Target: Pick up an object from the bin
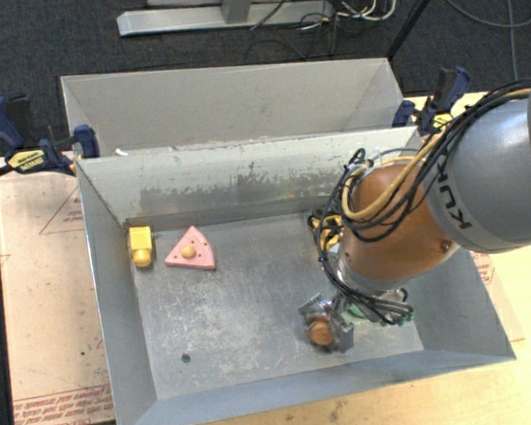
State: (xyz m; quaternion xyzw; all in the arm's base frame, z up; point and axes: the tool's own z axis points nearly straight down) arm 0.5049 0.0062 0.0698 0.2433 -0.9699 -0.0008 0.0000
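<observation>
My gripper (327,327) is low over the bin floor at the front, right of the middle. A small brown rounded thing (322,335) sits right at the fingertips, between the grey metal fingers. Whether the fingers press on it cannot be made out. A pink triangular block (190,251) with a yellowish knob lies at the back left of the floor. Just left of it, near the left wall, is a yellow block (141,245).
The arm with its orange-brown cover and cables hangs over the bin's right half and hides the floor beneath. Something green shows just under the cover, right of the gripper. The bin's sloped walls rise on all sides.
</observation>
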